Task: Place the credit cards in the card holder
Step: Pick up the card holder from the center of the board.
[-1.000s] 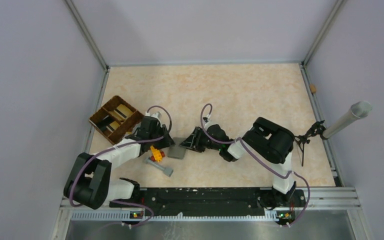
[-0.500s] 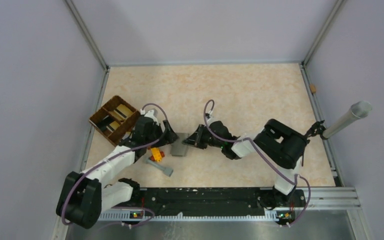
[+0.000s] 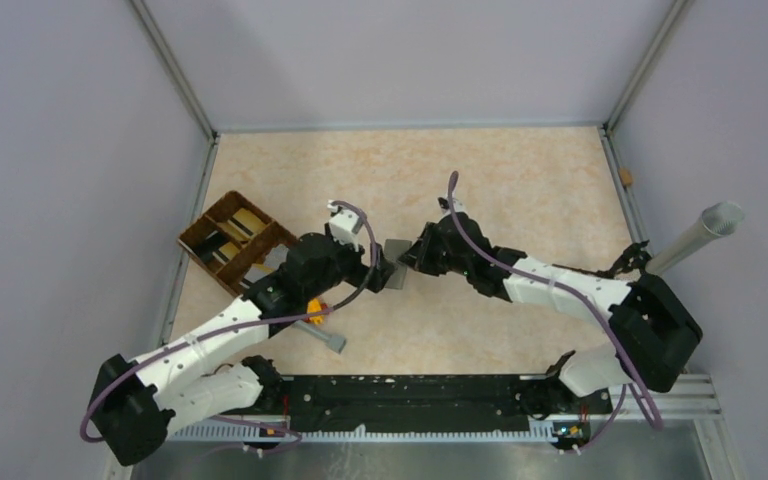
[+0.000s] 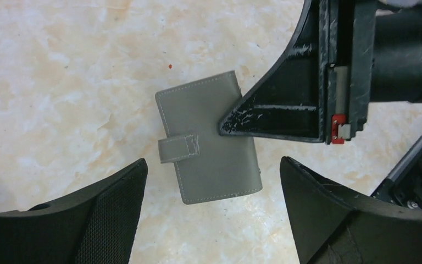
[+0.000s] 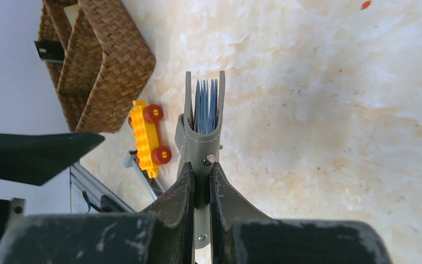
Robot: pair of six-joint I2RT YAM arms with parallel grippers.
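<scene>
Card holder (image 5: 203,118) first: it is shut like a book and pinched tight in the right end effector (image 5: 200,168). The two black fingers (image 5: 178,192) press on its grey covers from both sides. From the right wrist you see it edge on, with blue-grey pockets showing between the covers at the far end. It seems to be up off the surface (image 5: 318,110), not lying flat on it.

From the left wrist you see the flat grey side of the card holder (image 4: 209,146). A little strap (image 4: 178,149) wraps round one edge. One finger of the right end effector (image 4: 275,110) covers the middle of one long edge.

The left end effector (image 4: 213,165) is spread wide and grips nothing. The card holder sits in the gap between its two fingers (image 4: 110,203), and they do not touch it.

From above, both end effectors meet in the middle of the surface (image 3: 480,170). The left end effector (image 3: 378,272) is on one side of the card holder (image 3: 397,277) and the right end effector (image 3: 412,262) is on the other.

Farther out on the left stands a brown woven tray (image 3: 200,232). The credit cards (image 3: 245,218), some tan and some dark, lie in its parts, well apart from the card holder.

An orange toy block (image 3: 312,308) with red wheels lies near the left arm. A grey bar (image 3: 322,336) lies just beside it.
</scene>
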